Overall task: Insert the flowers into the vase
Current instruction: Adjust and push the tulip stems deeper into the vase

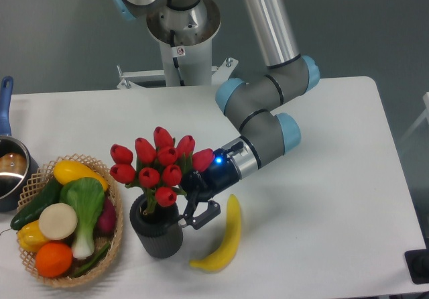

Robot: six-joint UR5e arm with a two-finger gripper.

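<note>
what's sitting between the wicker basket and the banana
In the camera view, the vase with the flowers stands between the basket and the banana; the gripper hangs beside its rim.

Just to the right of the pincer, and a little lower, you have a yellow banana (222,243) lying on the white table (335,178), curving up from its lower tip. Well off to the pincer's left sits a woven wicker basket (114,230) packed with produce: a yellow squash (75,171) at the top, a dark green cucumber (37,204) along the left side, a green-and-white leafy vegetable (86,208), a pale round slice (57,221), an orange (53,259) at the bottom. Farther left still, at the frame's edge, you see a metal pot (12,168) with a blue handle (5,104).
</note>
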